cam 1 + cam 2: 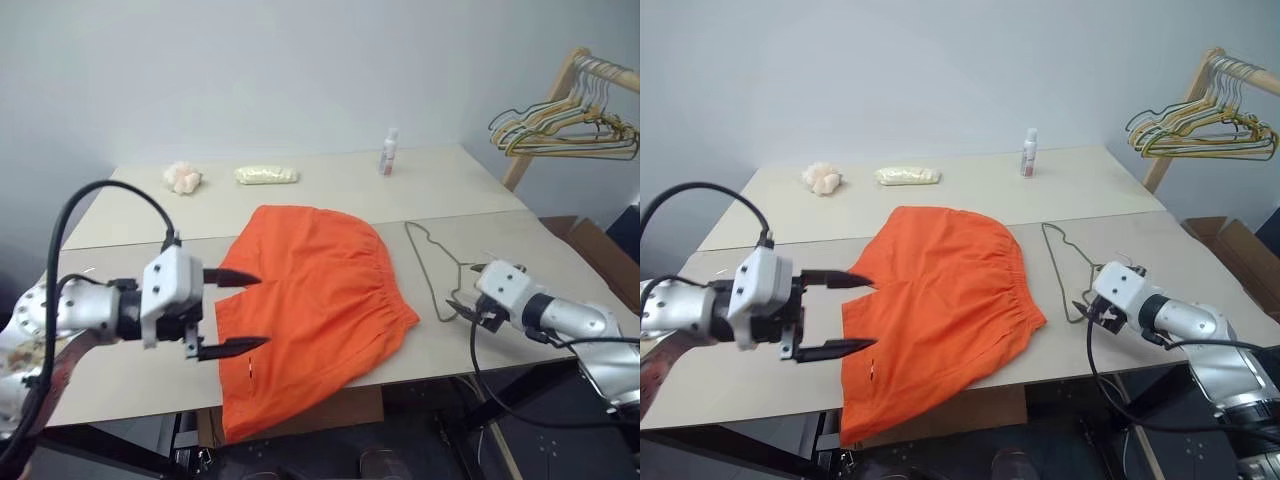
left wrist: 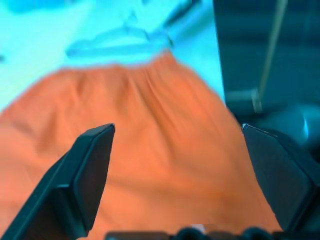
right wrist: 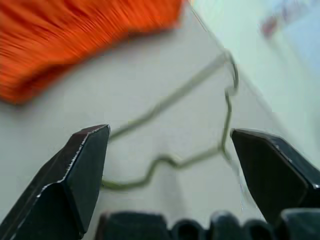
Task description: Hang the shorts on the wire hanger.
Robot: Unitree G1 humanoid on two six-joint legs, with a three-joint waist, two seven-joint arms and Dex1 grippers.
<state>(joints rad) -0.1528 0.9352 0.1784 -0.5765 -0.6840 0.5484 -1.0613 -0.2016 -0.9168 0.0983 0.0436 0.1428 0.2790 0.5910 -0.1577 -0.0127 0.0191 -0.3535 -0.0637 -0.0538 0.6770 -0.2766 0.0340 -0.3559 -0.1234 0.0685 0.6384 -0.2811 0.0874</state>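
We see the shorts [image 1: 310,310] spread on the beige table [image 1: 450,190], one leg draped over its front edge. The wire hanger [image 1: 432,268] lies beside them, partly hidden by the right gripper [image 1: 462,310]. Both grippers' jaws are spread, left gripper [image 1: 235,312] holding nothing.

Soft, even room light is falling across the surface [image 1: 130,380] in both head views, casting only faint shadows and no glare. Both wrist views are smearing with motion blur: the shorts [image 2: 150,150] are streaking into soft orange, and the wire hanger [image 3: 165,102] is looking fuzzy and out of focus.
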